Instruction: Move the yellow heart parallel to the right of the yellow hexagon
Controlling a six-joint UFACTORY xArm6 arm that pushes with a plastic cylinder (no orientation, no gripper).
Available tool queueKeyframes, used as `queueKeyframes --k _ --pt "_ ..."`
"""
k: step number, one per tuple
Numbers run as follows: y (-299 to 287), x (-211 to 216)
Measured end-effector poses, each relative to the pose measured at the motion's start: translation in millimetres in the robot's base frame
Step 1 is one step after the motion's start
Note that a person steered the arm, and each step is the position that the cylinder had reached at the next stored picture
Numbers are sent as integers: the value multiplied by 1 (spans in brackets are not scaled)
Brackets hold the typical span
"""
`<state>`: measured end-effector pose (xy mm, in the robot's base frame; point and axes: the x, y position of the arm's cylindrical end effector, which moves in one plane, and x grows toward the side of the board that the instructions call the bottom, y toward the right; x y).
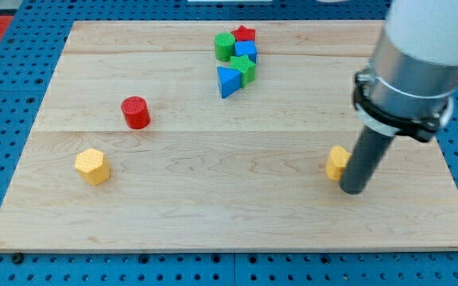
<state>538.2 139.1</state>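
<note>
Wooden worktop (237, 214) carries the yellow hexagon (92, 167) far left. My tip (351, 189) is pressed against the yellow heart (337, 162), apparently for pushing; nothing is gripped, no gripper being fitted.

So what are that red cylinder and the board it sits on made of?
The red cylinder looks like plastic, possibly 3D-printed: uniform saturated colour, matte, with faint ridges on its side. The board looks like light wood: pale grain streaks and seams between planks, with a smooth satin finish. Neither can be confirmed by sight alone.
</note>
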Motion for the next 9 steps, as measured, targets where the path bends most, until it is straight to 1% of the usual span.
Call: queueKeyframes --k 1,2,3,4,5,6,7,8,9 --pt "-52 0" --pt "-66 0" --pt "-65 0" --pt "-51 1" --pt "2 1" --pt "45 -20" --pt "21 -31" --pt "-25 -31" --pt "-33 -39"
